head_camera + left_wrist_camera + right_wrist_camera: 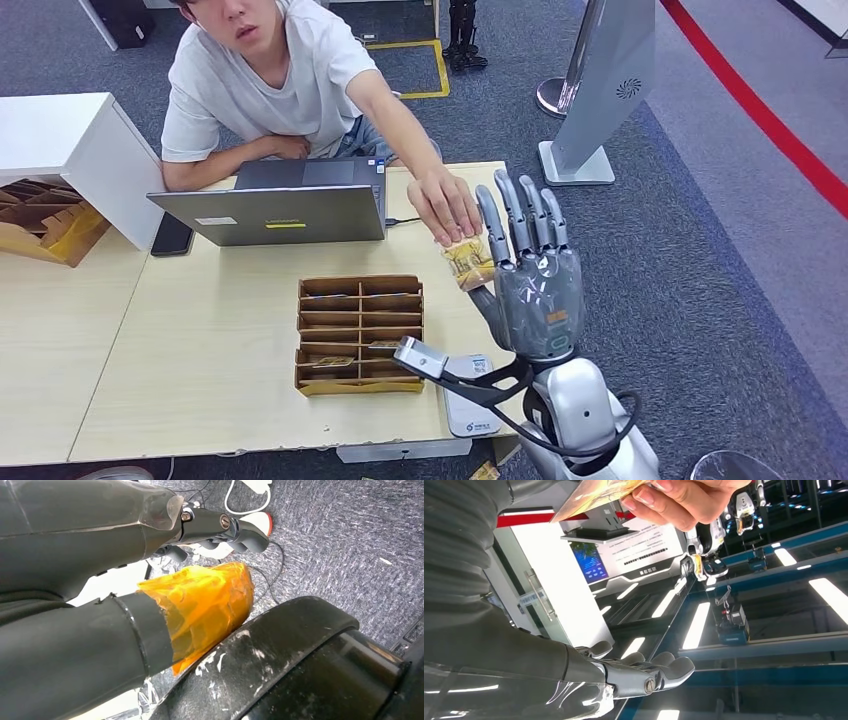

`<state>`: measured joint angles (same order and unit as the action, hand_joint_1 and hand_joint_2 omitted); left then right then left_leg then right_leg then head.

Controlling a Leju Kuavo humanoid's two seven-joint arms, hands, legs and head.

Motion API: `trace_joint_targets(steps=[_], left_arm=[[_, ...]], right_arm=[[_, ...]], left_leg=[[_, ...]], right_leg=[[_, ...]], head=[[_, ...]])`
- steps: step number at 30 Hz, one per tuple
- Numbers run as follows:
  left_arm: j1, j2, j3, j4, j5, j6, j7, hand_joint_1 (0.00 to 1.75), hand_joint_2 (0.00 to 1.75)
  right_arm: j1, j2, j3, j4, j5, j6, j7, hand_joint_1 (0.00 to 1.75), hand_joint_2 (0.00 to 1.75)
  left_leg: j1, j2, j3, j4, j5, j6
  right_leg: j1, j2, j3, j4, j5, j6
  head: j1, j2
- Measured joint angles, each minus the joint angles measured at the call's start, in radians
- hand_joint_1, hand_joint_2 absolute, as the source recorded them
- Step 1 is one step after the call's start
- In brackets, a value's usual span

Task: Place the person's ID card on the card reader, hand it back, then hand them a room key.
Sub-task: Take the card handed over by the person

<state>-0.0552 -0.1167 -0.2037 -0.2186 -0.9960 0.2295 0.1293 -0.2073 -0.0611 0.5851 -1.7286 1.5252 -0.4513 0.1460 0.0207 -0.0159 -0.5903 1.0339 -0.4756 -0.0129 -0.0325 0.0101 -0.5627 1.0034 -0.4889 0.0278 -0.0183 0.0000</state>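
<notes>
Pale wood worktop, light grain, set on grey carpet; it carries the laptop, card rack and card reader.

Person, seated at the far side in a white T-shirt, one arm stretched across the worktop toward the robot.

Laptop, grey, open, its lid back turned to the robot, standing at the far edge in front of the person.

Right hand, silver-grey, raised upright beyond the worktop's right edge, palm facing away from the head camera, fingers straight and spread. In the right wrist view the fingers extend level with nothing between them.

Card rack, brown, slotted in rows, mid-worktop; a few cards lie in its near slots.

Person's hand, reaching to the robot's raised hand and pinching the card from above.

Left hand, hanging low over the carpet beside dark robot parts; thumb wrapped in orange tape, fingers curled in, nothing held.

Card reader, white, flat, at the near right edge of the worktop, partly behind the robot's forearm.

Card, yellowish, patterned, just beside the right hand's thumb side; whether the robot's thumb touches it cannot be told.
</notes>
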Motion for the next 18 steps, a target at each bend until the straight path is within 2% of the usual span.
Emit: trace_joint_targets(steps=[3, 4, 6, 18], left_arm=[[0.0, 0.0, 0.0, 0.0, -0.002, 0.0, 0.0, 0.0, 0.0], [0.0, 0.0, 0.0, 0.0, -0.003, -0.001, 0.0, 0.0, 0.0], [0.0, 0.0, 0.0, 0.0, -0.005, -0.001, 0.0, 0.0, 0.0], [0.0, 0.0, 0.0, 0.0, -0.01, -0.001, 0.001, 0.0, 0.0]], right_arm=[[-0.001, 0.0, 0.004, 0.006, -0.008, 0.0, 0.0, 1.5, 1.75], [-0.001, 0.0, 0.005, 0.007, -0.01, 0.0, 0.0, 1.7, 1.75], [-0.001, 0.0, 0.007, 0.007, -0.015, 0.0, -0.001, 1.75, 1.75], [-0.001, -0.001, 0.008, 0.008, -0.025, -0.003, -0.002, 1.75, 1.75]], left_leg=[[0.0, 0.0, 0.0, 0.0, 0.0, 0.0], [0.0, 0.0, 0.0, 0.0, 0.0, 0.0], [0.0, 0.0, 0.0, 0.0, 0.0, 0.0], [0.0, 0.0, 0.0, 0.0, 0.0, 0.0]], right_leg=[[0.0, 0.0, 0.0, 0.0, 0.0, 0.0], [0.0, 0.0, 0.0, 0.0, 0.0, 0.0], [0.0, 0.0, 0.0, 0.0, 0.0, 0.0], [0.0, 0.0, 0.0, 0.0, 0.0, 0.0]], head=[[0.0, 0.0], [0.0, 0.0], [0.0, 0.0], [0.0, 0.0]])
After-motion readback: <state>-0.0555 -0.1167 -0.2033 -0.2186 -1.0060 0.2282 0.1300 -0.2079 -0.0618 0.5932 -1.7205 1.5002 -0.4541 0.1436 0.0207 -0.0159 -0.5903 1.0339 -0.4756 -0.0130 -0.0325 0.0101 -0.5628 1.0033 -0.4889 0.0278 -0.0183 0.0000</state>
